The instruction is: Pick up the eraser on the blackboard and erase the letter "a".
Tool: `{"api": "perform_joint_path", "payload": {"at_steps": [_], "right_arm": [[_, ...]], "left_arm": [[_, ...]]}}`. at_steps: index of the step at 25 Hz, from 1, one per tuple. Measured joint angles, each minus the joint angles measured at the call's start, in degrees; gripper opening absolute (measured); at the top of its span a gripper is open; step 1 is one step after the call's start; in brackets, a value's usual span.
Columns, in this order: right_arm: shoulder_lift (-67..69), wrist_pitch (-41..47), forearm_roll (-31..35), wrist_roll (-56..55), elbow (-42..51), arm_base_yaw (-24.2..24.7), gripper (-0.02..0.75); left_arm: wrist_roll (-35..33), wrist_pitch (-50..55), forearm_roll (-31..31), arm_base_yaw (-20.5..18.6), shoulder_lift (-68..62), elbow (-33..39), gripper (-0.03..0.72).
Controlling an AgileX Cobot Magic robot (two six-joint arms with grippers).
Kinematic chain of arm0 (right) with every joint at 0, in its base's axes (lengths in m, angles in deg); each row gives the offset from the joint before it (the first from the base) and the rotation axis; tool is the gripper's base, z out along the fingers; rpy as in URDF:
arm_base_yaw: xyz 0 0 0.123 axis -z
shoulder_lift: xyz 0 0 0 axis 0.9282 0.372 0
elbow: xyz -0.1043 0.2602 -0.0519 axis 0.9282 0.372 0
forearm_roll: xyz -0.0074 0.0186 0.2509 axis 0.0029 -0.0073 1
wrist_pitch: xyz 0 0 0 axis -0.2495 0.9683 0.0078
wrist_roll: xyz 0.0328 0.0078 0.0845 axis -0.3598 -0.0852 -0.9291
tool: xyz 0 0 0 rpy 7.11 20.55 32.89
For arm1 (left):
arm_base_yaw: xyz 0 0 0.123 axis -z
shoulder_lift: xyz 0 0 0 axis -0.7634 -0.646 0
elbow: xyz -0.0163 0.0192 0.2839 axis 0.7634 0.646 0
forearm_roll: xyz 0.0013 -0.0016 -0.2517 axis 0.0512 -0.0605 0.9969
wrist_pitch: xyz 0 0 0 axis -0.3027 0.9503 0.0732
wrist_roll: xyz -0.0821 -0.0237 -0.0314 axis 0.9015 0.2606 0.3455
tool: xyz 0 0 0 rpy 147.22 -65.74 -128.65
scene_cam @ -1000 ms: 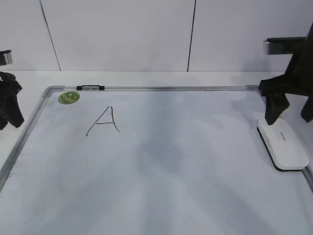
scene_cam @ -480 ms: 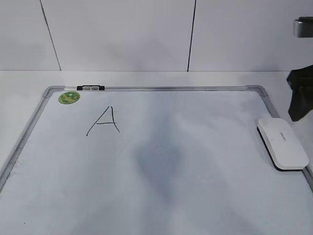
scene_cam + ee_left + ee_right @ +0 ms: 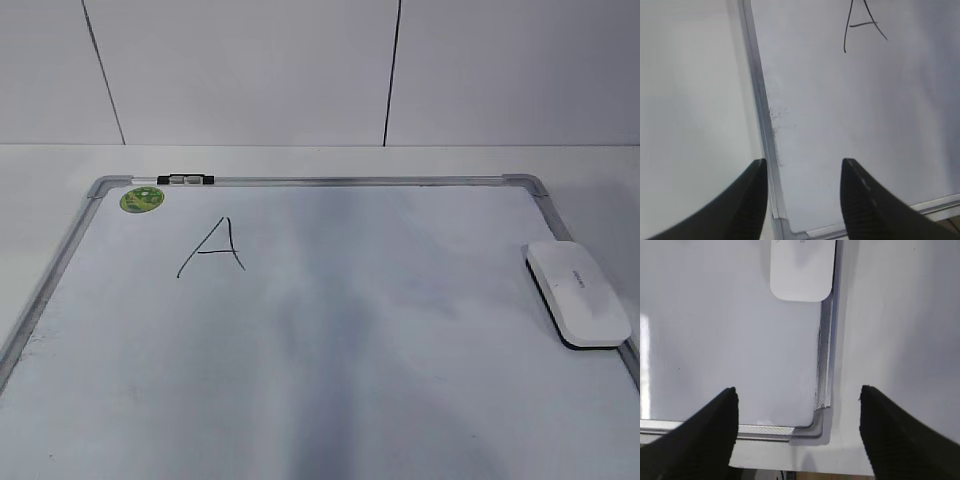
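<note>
While the eraser (image 3: 578, 293) lies flat on the blackboard (image 3: 330, 350) against its right-hand frame rail, neither arm shows in the exterior view, and nothing touches it. Seen from the right wrist, the eraser (image 3: 802, 270) sits at the top of the picture, well ahead of the right gripper (image 3: 797, 427), whose two dark fingers stand wide apart and empty, hovering over a near corner of the board with the frame rail running between them towards the eraser. Only the rounded near end of the eraser shows there; the rest is cut off by the picture's edge. The left gripper (image 3: 802, 192) is likewise parted and holds nothing, its fingers straddling the board's left frame rail close to another corner, far from the eraser. Written marks are few: an angular capital "A" (image 3: 212, 248) stands in the upper left of the board, its lower half also visible from the left wrist (image 3: 862, 25). A lowercase letter is not to be made out anywhere, though a faint greyish smear down the middle of the board may be shadow or residue. Near the top left corner are a round green sticker (image 3: 141, 198) and a small black-and-clear clip (image 3: 185, 180) on the frame. Beneath the board is a white table (image 3: 300, 160), and behind it a pale panelled wall (image 3: 250, 70) with dark seams.
</note>
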Motion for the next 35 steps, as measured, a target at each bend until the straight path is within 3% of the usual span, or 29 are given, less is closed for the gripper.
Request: {"api": "perform_joint_path", "payload": {"at_steps": [9, 20, 27, 35], "right_arm": [[-17.5, 0.61, -1.44, 0.0, 8.73, 0.0, 0.594], [-37.62, 1.21, -4.94, -0.3, 22.04, 0.0, 0.594], [-44.97, 1.46, -5.04, -0.3, 25.73, 0.0, 0.594], [-45.47, -4.73, -5.04, -0.35, 28.22, 0.0, 0.593]], "left_arm": [[0.71, 0.42, 0.0, 0.0, 21.62, 15.4, 0.359], [1.73, 0.41, 0.0, 0.0, 37.45, 32.69, 0.359], [1.99, -2.46, -1.04, 0.11, 40.48, 34.09, 0.359], [2.04, -7.74, -3.22, 2.35, 40.48, 35.93, 0.359]]}}
